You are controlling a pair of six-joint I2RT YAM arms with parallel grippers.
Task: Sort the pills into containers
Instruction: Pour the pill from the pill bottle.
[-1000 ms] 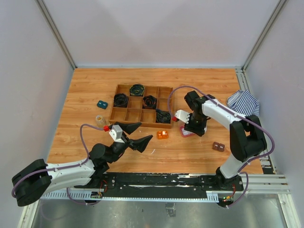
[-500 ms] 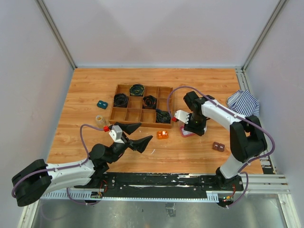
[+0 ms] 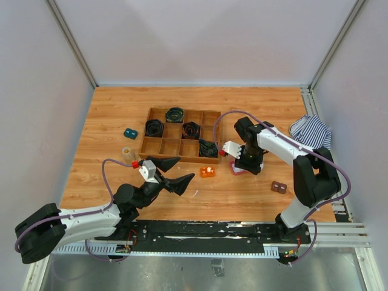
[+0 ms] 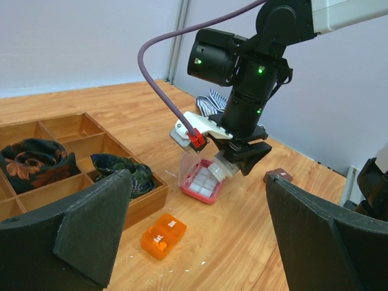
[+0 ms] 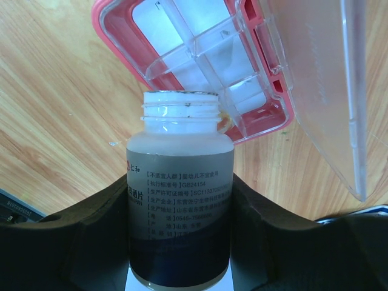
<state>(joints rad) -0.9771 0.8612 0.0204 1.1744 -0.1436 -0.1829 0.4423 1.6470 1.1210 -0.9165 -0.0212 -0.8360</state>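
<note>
The uncapped pill bottle (image 5: 180,182) is gripped by the right tool (image 5: 182,209), mouth tipped toward the opened pink compartment box (image 5: 118,51), presumably for pouring. The left tool (image 3: 187,167) is spread wide, empty.

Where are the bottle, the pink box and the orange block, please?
bottle (image 5: 180,182): right wrist view, on its label.
pink box (image 5: 160,21): right wrist view, in a bare compartment.
orange block (image 4: 162,235): left wrist view, on its top.

— What's moved in the last second?
— Hardly anything: the right hand (image 3: 247,162) is all but still above the open pink box (image 4: 203,183).
— The bottle (image 5: 180,182) too?
— Yes, held in its fingers.
</note>
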